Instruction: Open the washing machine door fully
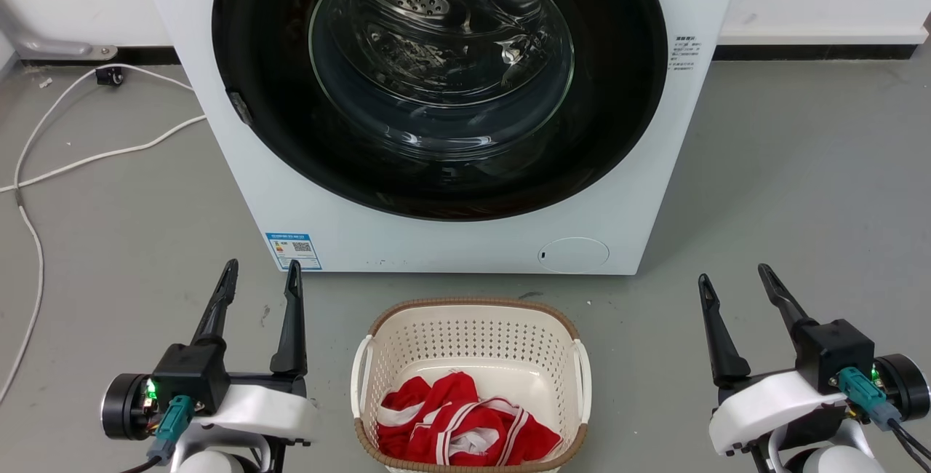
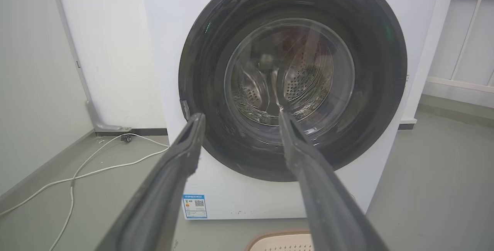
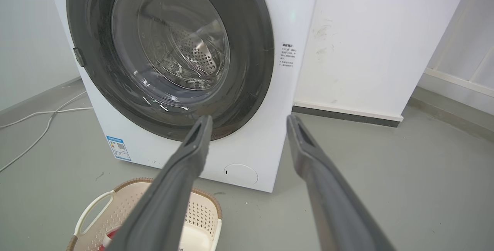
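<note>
One look told me the washing machine door (image 1: 440, 80) was shut, its black ring lying flat against the white front of the washing machine (image 1: 451, 247), glass bowl bulging toward me. On the door's left edge I saw a small grey tab (image 1: 240, 108), which I judged to be the catch or pull. The hinge, I guessed, lay on the right, though I couldn't see one. Near the machine's foot stood a cream basket (image 1: 473, 307) with a red cloth (image 1: 458, 422) in it, and a white cable (image 1: 73, 160) trailed over the floor far to the left. My left gripper (image 1: 262, 268) and right gripper (image 1: 733, 275) both hovered low on the near side, well apart from the door, each with its jaws spread and nothing between them. Opening had not begun. To do it well, I reckoned the left arm was the better placed. I'd hook one finger behind the left edge at the tab and pull toward me until the latch gave. Then I'd follow the door's arc round to the right rather than tug straight, keeping the forearm above the basket.
</note>
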`<state>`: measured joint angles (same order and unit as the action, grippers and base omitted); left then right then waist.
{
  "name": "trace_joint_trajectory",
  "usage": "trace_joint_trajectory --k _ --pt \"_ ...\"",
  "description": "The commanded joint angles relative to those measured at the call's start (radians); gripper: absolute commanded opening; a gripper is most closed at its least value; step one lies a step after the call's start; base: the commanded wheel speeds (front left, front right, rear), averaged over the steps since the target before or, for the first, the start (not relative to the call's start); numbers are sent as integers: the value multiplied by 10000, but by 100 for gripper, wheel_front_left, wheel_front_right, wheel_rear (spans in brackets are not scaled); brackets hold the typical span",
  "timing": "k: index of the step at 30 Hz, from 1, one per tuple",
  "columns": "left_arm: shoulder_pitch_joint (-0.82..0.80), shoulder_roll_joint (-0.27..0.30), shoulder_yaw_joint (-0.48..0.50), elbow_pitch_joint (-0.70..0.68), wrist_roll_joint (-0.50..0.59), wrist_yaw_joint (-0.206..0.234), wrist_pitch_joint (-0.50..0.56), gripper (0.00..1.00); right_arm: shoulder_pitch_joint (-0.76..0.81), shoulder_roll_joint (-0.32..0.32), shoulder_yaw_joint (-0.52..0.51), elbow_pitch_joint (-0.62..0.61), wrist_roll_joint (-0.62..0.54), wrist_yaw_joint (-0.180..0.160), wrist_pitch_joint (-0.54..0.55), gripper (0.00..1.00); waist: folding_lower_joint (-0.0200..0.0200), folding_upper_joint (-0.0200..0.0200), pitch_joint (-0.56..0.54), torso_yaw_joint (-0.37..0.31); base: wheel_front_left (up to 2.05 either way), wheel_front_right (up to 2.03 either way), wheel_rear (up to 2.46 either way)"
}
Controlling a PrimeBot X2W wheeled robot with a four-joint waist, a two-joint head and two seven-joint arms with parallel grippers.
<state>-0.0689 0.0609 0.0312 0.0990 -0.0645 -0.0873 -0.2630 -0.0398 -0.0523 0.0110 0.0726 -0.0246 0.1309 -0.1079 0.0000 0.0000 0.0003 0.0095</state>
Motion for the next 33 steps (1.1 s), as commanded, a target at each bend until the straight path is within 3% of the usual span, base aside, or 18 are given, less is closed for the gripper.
trace_joint_trajectory --k 1,7,8,10,16,20,23,30,33 --pt "66 -7 9 31 5 -19 -26 100 15 36 -3 25 74 -5 4 100 0 0 6 1 0 0 0" --pt "76 -32 20 48 76 -70 -26 100 32 36 -4 82 263 -5 92 100 0 0 20 3 0 0 0" --pt "74 -36 25 43 78 -76 -26 100 27 36 0 81 241 -5 90 51 0 0 22 3 0 0 0" --pt "63 -42 39 43 74 -57 -26 100 24 36 -2 93 332 -5 115 0 0 0 25 6 0 0 0" --pt "46 -67 96 27 39 -88 -26 100 -20 36 -58 72 526 -5 119 0 0 0 31 0 0 0 0" --pt "46 -73 125 29 57 -102 -26 100 -129 35 -186 51 1686 -5 -65 0 0 0 38 -20 0 0 0" --pt "35 -78 150 41 62 -111 -26 100 -271 35 -256 140 4282 -3 -232 0 0 0 43 -39 0 0 0" --pt "-30 -88 251 -7 37 -86 -26 100 -1256 27 -482 413 12637 -2 -262 0 0 0 189 -160 0 0 0" --pt "-172 -88 294 -84 70 -60 -26 100 -1971 27 -856 724 14871 -2 -13 0 0 0 392 -205 0 0 0"
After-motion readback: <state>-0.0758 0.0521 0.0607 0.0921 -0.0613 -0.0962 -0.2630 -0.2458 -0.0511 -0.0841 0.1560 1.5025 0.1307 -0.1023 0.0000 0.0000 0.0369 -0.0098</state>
